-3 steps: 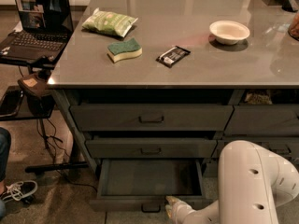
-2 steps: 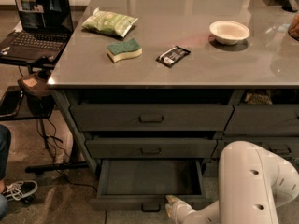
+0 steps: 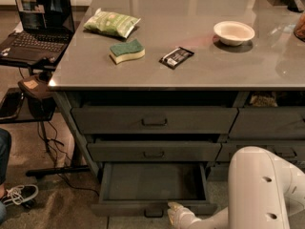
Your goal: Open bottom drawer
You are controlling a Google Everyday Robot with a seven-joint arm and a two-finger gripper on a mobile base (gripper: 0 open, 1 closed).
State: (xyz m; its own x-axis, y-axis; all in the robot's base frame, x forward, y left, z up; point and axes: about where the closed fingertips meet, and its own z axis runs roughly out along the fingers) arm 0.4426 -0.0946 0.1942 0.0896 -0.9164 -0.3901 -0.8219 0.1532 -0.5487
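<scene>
While the bottom drawer (image 3: pixel 152 182) stands out of its stack toward us, we see its long axis running left to right, parallel to the front edge of the desk (image 3: pixel 190 13). Its tray faces up and its low front points at the camera. It sits lowest under the left part of the desk, near the floor. The tray is a plain, shallow, dark grey rectangle with a flat, matt floor and thin walls. A small dark loop handle (image 3: pixel 153 213) hangs at the middle of the slim front.

The gripper (image 3: pixel 174 209) is pale and blunt, at the drawer's front lip just right of the handle. It is closed, but we cannot tell whether it has hold of anything. Behind it the arm (image 3: pixel 262 190) is a smooth white rounded shell with small dark holes.

Above the tray, two taller grey drawers (image 3: pixel 153 119) of the same stack sit flush, each with the same loop handle.

On the smooth, glossy grey desk top lie a crinkled green packet (image 3: pixel 112 23), a wavy green and yellow sponge (image 3: pixel 127 50), a dark flat wrapper (image 3: pixel 177 57) and a round pale bowl (image 3: pixel 233 32). A black laptop (image 3: pixel 40 23) stands open at left
</scene>
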